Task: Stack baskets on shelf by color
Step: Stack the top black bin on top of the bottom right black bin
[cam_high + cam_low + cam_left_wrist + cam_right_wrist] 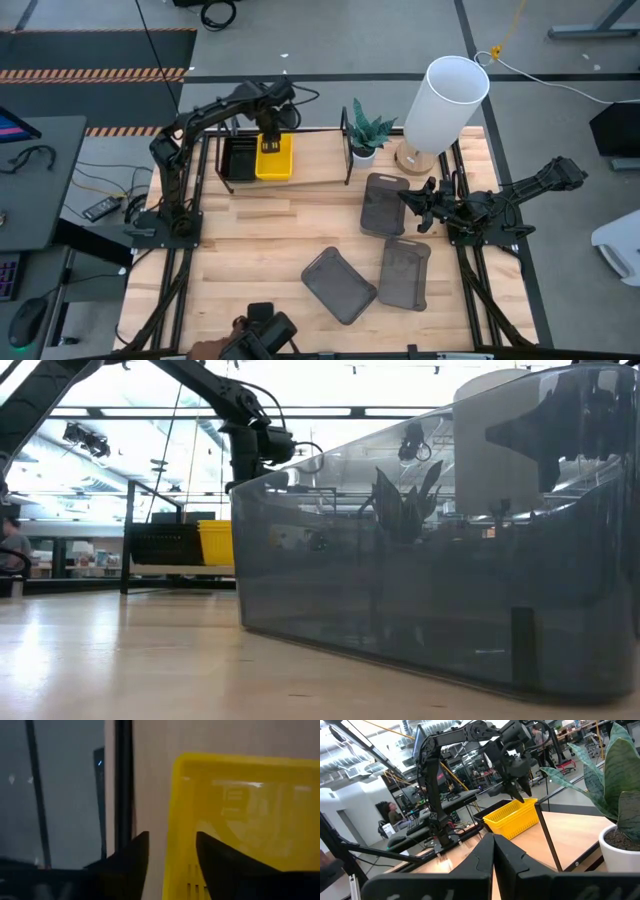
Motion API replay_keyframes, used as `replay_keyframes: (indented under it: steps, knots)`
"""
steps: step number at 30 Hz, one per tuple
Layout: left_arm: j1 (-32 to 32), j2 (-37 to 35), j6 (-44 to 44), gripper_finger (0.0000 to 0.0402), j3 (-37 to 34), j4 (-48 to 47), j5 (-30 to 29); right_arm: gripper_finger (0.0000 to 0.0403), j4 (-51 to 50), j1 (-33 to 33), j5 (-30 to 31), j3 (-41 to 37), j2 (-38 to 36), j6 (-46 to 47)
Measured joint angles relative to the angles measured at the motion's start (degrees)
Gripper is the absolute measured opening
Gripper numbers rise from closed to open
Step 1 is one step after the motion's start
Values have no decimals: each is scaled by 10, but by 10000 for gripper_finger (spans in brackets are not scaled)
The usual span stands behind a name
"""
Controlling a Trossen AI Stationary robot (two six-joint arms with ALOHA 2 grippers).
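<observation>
The yellow basket (275, 160) sits on the shelf (318, 165) beside the black basket (238, 160). It also shows in the low view (215, 542) and the right wrist view (512, 820). My left gripper (270, 140) hangs open over the yellow basket, pointing down, one finger on each side of its wall (172, 820). Three dark grey baskets lie flat on the table: one (383, 203) near the plant, two (405, 272) (338, 285) nearer the near edge. My right gripper (408, 198) is shut at the first grey basket's right edge, with nothing between its fingers (494, 850). My left gripper (172, 870) comes from above, one finger inside the yellow basket and one outside its side wall (170, 840). The gap is much wider than the wall. Whether a finger touches the wall, I cannot tell.
A potted plant (368, 130) stands at the shelf's right end loop (346, 145), and a white lamp (445, 100) stands farther right. A grey basket's wall (440, 560) fills the low view. Bare tabletop (260, 240) lies left of the grey baskets.
</observation>
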Motion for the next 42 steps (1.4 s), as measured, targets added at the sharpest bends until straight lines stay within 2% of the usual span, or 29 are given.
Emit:
replay_keyframes:
  steps: [3,6,9,16,22,38,42]
  knots:
    - [-1,-6,-18,195,-1,-21,-8,15,0,0,0,0,0,0]
    - [-5,-25,-26,197,-1,-44,-6,15,0,0,0,0,0,0]
    - [-7,-49,-55,185,-1,-60,2,15,1,0,0,0,0,3]
    - [1,-68,-195,156,-1,-139,21,15,1,0,0,0,0,4]
    - [0,-67,-180,141,-2,-225,-9,15,1,0,0,0,0,5]
    - [-34,-59,-183,117,-3,-226,-13,15,1,0,-19,0,0,20]
    - [-63,-74,-188,116,-3,-235,28,15,1,1,-48,0,0,29]
